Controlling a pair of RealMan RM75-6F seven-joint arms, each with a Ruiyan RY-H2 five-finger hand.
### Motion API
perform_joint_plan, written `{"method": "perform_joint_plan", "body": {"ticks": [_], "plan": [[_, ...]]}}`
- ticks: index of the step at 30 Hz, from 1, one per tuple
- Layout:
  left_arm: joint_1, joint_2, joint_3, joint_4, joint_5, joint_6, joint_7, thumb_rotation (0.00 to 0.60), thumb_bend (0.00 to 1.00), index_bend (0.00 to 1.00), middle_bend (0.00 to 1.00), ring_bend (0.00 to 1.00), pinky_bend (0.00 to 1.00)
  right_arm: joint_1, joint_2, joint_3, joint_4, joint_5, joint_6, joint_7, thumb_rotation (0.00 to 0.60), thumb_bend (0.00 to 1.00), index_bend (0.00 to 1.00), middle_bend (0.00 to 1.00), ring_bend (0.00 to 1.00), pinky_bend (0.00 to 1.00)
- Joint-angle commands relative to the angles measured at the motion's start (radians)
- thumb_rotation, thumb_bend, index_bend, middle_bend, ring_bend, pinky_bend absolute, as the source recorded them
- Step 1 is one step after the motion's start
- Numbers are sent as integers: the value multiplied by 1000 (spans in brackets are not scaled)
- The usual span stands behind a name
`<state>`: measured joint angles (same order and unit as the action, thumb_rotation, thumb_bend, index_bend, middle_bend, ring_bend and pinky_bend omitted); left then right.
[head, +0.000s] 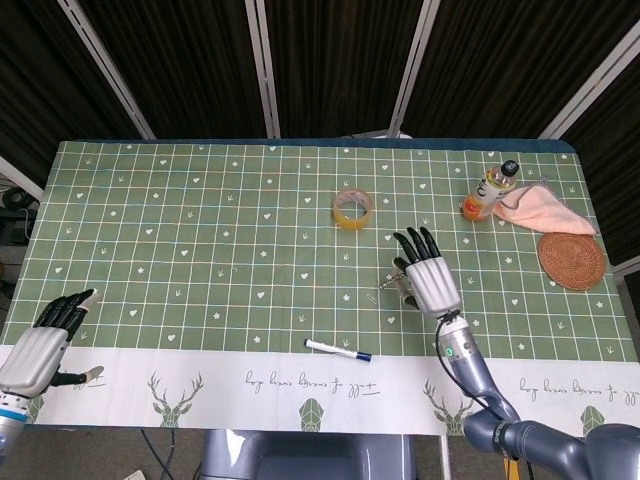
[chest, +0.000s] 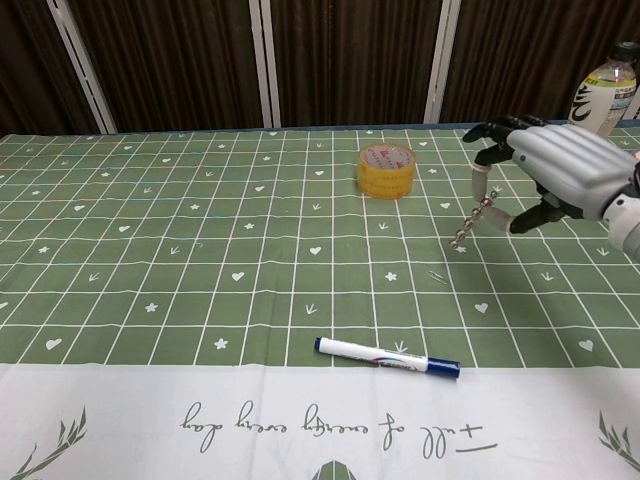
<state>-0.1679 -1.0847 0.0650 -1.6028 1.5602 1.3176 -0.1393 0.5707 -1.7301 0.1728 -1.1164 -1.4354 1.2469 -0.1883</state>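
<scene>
My right hand (head: 428, 278) hovers over the green checked tablecloth right of centre and pinches a thin twisted metal bit (chest: 470, 225). The bit slants down to the left from the fingers, its tip just above the cloth. In the chest view the same hand (chest: 555, 172) shows at the right edge with its other fingers spread. My left hand (head: 40, 345) rests at the table's front left corner, fingers stretched out and holding nothing. It does not show in the chest view.
A yellow tape roll (head: 353, 208) stands behind the right hand. A blue-capped marker (chest: 388, 357) lies near the front edge. A small pin (chest: 438, 277) lies on the cloth. A bottle (head: 491, 190), pink cloth (head: 545, 210) and woven coaster (head: 571, 260) sit at the back right.
</scene>
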Motion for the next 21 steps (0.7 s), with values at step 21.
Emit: {"method": "perform_joint_plan", "body": {"ticks": [21], "plan": [[8,7,0,-8,7,16,-1,600,82,0,0,0,0,-11,-34,-16,24,5,-8,-17,600,347,585,108,0,39]]}}
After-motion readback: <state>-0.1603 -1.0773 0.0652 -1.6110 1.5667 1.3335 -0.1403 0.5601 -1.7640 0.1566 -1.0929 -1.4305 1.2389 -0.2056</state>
